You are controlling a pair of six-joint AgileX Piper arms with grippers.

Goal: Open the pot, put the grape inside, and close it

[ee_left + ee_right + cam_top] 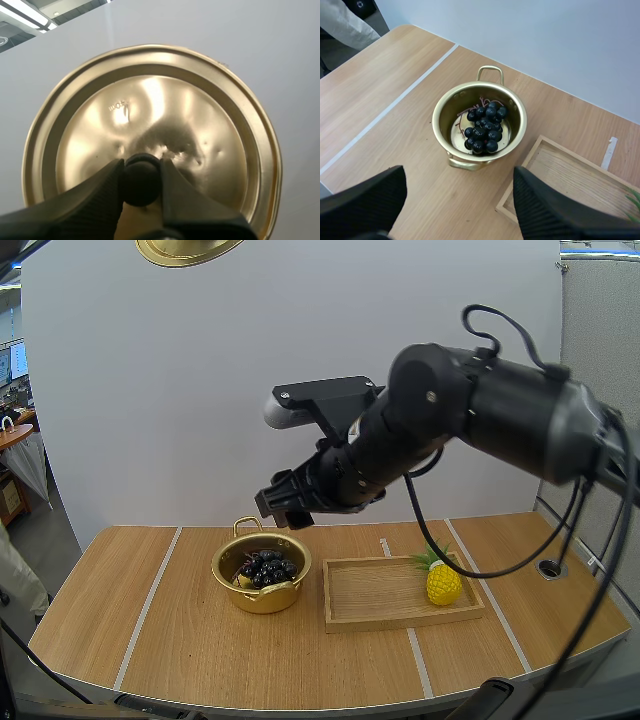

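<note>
The grapes (482,127) lie inside the uncovered gold pot (438,117) on the wooden surface (200,640) beside a tray (375,595), the right jaws hang wide apart above it, and the left jaws are clamped on the knob (141,181) of the raised lid (150,100).

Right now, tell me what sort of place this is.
Probably a robot test bench rather than a kitchen: a wooden table marked with white tape lines, a robot arm over it, and staged props, a pot of grapes beside a tray holding a toy pineapple.
</note>
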